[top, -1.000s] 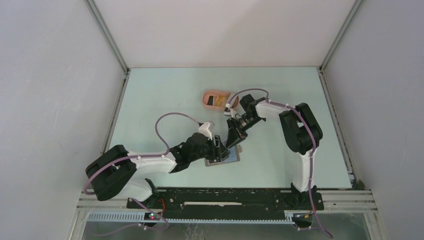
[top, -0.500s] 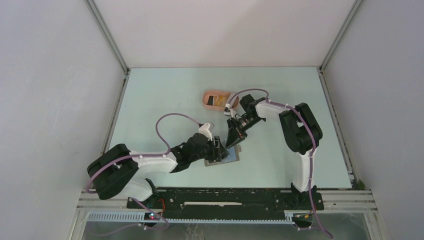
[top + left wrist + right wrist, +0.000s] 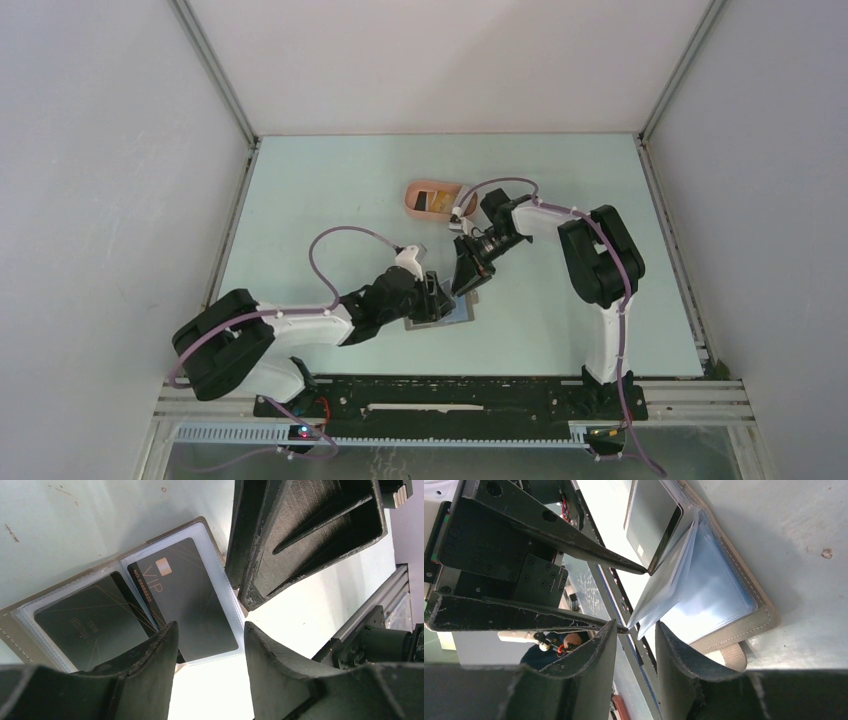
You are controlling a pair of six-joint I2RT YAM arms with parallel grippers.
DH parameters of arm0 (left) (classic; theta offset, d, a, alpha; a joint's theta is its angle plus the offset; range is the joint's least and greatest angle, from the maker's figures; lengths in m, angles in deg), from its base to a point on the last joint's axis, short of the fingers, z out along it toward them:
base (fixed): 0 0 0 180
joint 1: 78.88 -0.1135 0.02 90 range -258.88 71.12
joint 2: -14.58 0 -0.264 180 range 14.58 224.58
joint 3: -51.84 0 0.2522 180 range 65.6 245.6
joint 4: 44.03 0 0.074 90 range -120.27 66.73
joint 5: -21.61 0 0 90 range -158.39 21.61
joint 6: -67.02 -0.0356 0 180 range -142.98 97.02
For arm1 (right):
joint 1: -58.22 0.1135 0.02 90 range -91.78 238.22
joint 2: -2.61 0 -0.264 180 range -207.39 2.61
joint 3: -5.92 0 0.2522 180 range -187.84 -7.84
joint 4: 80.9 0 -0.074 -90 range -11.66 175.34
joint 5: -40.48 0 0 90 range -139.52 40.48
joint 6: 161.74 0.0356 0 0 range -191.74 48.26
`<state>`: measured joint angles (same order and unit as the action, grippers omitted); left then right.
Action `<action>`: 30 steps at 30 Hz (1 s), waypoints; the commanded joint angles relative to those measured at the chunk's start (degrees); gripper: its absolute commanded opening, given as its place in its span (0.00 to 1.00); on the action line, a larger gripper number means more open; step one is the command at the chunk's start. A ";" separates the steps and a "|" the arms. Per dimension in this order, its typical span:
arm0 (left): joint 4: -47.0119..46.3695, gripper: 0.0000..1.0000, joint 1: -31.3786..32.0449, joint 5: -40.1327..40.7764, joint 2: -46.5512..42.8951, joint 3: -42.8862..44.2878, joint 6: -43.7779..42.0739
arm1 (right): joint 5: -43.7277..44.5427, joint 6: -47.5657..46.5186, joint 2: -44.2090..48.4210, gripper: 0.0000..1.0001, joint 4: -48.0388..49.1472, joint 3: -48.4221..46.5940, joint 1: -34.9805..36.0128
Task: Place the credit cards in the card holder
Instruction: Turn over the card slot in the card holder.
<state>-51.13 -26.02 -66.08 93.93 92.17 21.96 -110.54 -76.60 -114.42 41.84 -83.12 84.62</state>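
Sleeve handling looks underway. Top view: left gripper (image 3: pixel 432 297) and right gripper (image 3: pixel 466 275) crowd the open card holder (image 3: pixel 455 317), with the pink tray (image 3: pixel 410 200) well behind.

Left wrist: its fingers (image 3: pixel 145 675) are spread, straddling a sleeved black VIP card (image 3: pixel 185 595).

Right wrist: its fingers (image 3: pixel 584 675) are apart and empty beside the lifted clear sleeves (image 3: pixel 704 595). Next, probably close the left gripper at the card holder.

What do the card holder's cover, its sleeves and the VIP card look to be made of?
card holder cover: likely faux leather or fabric, matte grey, stitched along the edge. sleeves: clear flexible plastic, glossy, fanning apart. VIP card: probably rigid plastic, black, satin with gold print.
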 commanded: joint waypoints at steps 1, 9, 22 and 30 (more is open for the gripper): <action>0.62 0.55 0.14 1.94 -1.91 -1.34 -1.35 | -0.96 -0.47 -0.30 0.44 -0.48 -0.04 -0.54; 1.52 0.54 0.14 2.75 -3.23 -1.93 -1.52 | 2.00 -0.20 -0.30 0.46 -0.13 -0.04 -1.26; 5.40 0.54 -0.33 5.84 -8.19 -3.72 -2.32 | 0.15 -2.08 0.95 0.40 -0.36 -0.04 -2.33; 6.93 0.54 -1.65 7.09 -10.25 -5.70 -2.41 | 1.96 -2.02 1.86 0.36 0.91 -0.04 -0.07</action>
<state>-45.74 -26.92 -61.84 86.22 88.69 21.37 -108.85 -77.67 -114.46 41.90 -83.12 83.11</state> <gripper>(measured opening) 0.537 0.364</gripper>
